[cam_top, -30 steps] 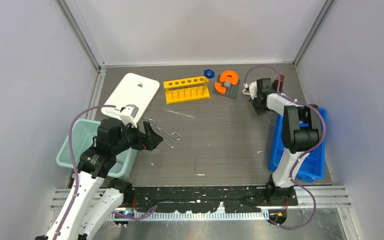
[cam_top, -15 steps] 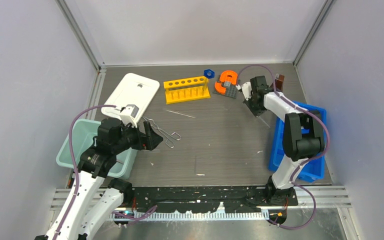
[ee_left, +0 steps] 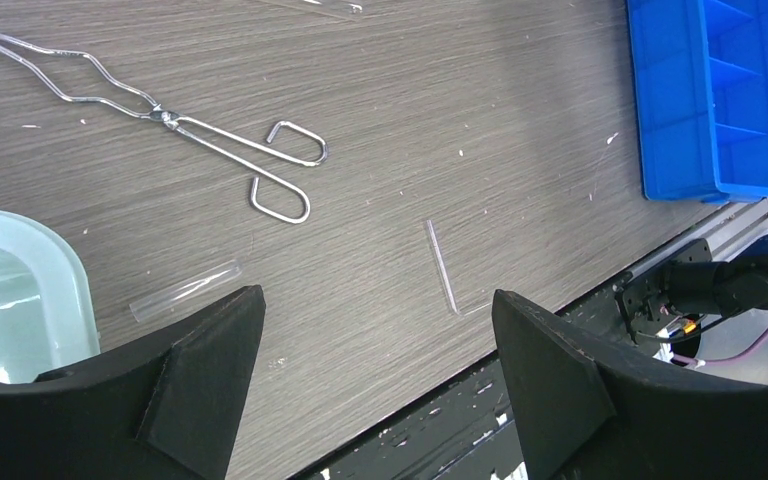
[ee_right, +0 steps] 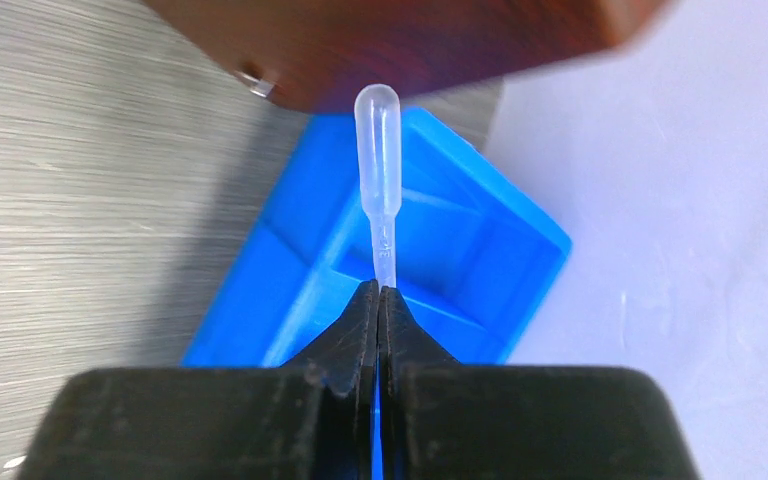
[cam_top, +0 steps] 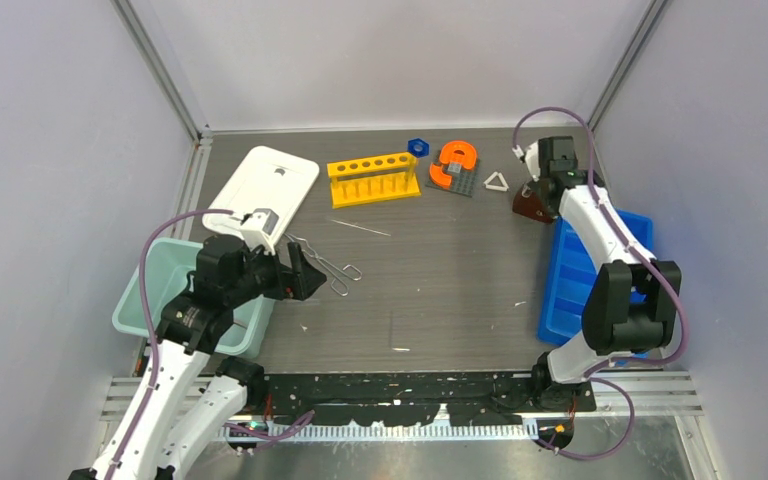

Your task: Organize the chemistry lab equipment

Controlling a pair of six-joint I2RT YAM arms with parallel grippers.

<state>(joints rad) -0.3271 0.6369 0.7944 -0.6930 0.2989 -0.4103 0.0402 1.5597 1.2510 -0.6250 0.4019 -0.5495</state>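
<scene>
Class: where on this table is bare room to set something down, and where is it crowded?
Mostly bare: the wide middle between the tongs and the blue tray. Crowded: the far edge, around the yellow rack and orange horseshoe.

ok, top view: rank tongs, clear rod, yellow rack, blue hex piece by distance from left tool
1. wire tongs, right beside the left tool
2. thin clear rod, mid-table beyond them
3. yellow six-hole rack, farther back
4. blue hexagonal piece, rearmost
</scene>
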